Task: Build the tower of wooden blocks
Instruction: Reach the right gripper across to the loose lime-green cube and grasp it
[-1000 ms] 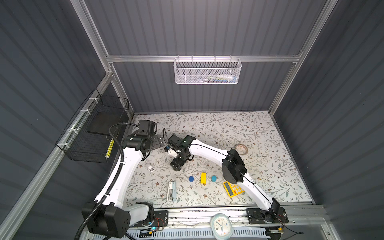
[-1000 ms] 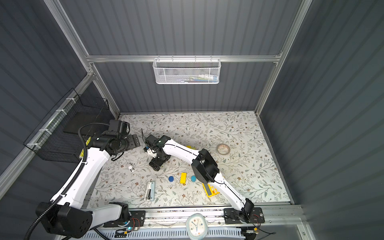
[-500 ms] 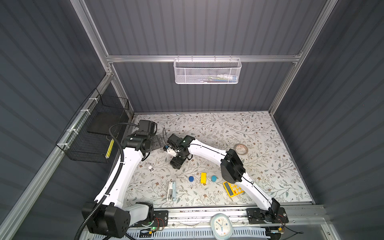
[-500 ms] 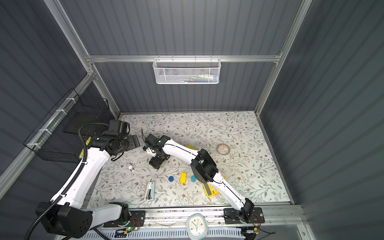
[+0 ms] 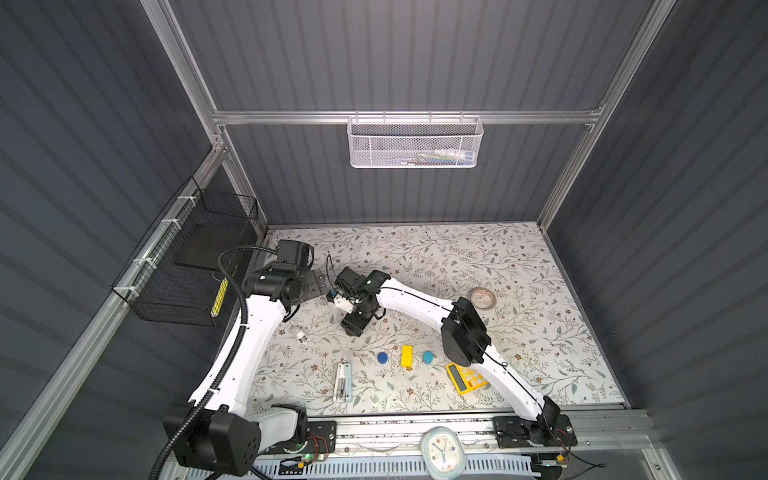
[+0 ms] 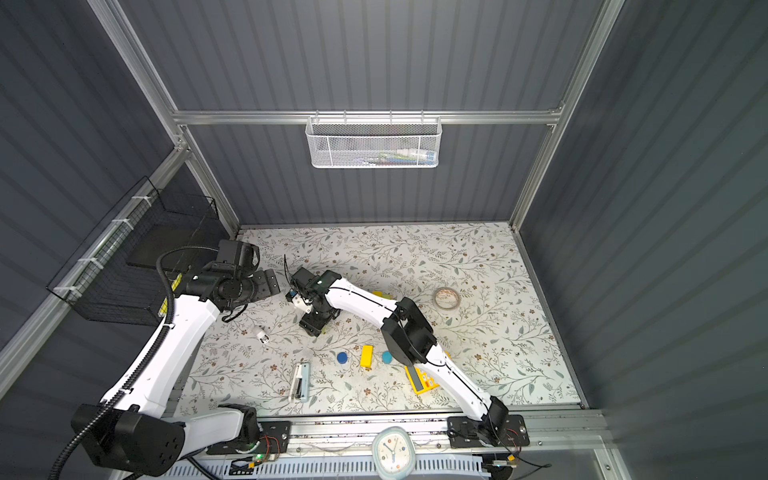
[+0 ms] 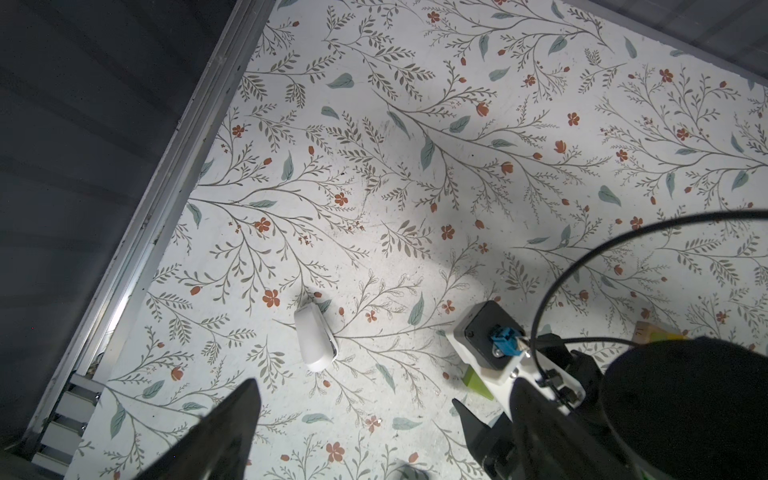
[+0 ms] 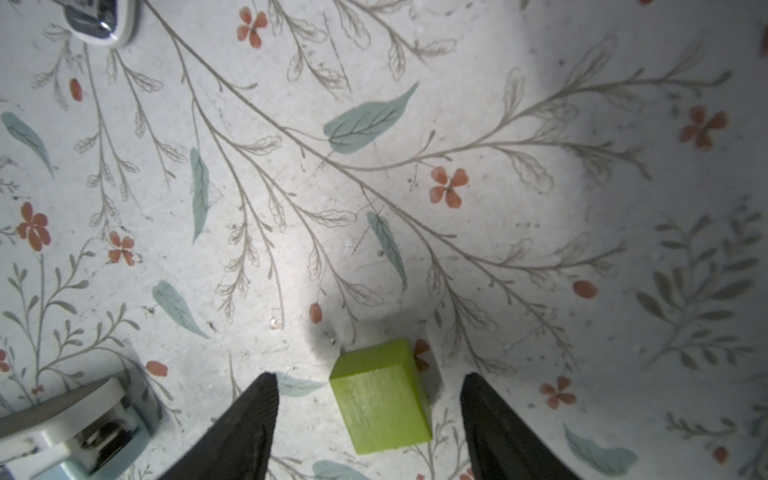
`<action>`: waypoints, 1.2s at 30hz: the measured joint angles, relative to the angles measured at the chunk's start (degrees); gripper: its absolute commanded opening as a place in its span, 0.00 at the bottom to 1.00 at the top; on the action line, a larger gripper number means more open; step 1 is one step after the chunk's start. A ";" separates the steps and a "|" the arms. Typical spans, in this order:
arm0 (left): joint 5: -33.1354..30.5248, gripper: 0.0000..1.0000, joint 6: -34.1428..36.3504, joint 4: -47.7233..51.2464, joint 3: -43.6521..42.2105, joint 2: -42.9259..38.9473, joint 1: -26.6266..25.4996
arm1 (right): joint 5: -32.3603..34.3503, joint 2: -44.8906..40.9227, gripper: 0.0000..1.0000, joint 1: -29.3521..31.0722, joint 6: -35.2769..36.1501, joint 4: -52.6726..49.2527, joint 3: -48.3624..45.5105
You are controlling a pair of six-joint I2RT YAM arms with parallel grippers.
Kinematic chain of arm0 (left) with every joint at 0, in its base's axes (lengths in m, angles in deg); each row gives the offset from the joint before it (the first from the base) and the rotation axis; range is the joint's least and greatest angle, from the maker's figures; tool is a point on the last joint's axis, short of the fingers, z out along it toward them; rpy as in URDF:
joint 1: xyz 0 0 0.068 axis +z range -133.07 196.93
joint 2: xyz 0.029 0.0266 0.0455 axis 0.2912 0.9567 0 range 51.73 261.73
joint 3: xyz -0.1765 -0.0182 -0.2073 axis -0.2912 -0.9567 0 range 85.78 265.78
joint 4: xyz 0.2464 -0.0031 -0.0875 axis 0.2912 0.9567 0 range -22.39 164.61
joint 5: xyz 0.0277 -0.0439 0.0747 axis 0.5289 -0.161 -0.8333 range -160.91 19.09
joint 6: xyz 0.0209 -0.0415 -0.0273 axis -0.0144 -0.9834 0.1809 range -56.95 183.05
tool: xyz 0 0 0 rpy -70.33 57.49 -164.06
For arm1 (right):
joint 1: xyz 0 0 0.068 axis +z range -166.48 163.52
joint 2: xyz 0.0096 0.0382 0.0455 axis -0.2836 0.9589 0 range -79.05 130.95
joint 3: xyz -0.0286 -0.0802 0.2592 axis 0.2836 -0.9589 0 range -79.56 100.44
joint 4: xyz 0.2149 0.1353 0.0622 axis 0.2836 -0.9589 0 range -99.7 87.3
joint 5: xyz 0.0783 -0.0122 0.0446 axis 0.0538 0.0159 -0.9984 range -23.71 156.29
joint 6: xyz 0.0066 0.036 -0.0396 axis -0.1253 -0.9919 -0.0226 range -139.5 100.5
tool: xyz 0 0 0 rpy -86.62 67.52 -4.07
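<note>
A lime-green cube (image 8: 380, 399) lies on the flowered table between the fingers of my right gripper (image 8: 369, 380). The gripper is open, with a gap on each side of the cube. In both top views this gripper (image 5: 353, 326) points down at the table left of centre and hides the cube. Nearer the front, a yellow bar (image 5: 407, 356) lies between two blue cylinders (image 5: 382, 357) (image 5: 428, 356). More yellow and lime blocks (image 6: 382, 294) peek out behind the right arm. My left gripper (image 5: 316, 282) hovers open and empty beside the right wrist, its fingers (image 7: 232, 432) wide apart.
A yellow calculator (image 5: 465, 378) sits under the right forearm and a clear tape roll (image 5: 484, 298) to the right. A small white capsule (image 5: 302, 334) and a white-and-blue stapler-like tool (image 5: 343, 381) lie at front left. A black wire basket (image 5: 187, 266) hangs on the left wall.
The right wrist has edged slightly to the left above the cube. The left arm and the loose blocks stay where they were.
</note>
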 measured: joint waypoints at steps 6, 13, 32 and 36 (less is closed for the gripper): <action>0.02 0.94 0.00 -0.04 0.00 0.00 0.04 | -0.09 0.00 0.61 0.00 -0.63 -0.15 -0.61; 0.17 0.94 0.00 -0.07 0.00 0.00 0.04 | 0.11 0.00 0.54 0.11 -1.31 -1.05 -1.79; 0.50 0.94 0.00 -0.44 -0.28 -0.04 0.04 | 1.20 -1.62 0.18 0.17 -4.72 -0.28 -4.61; 0.72 0.94 0.00 -0.70 -0.48 -0.11 0.04 | 1.38 -2.40 0.14 0.17 -6.10 0.00 -5.99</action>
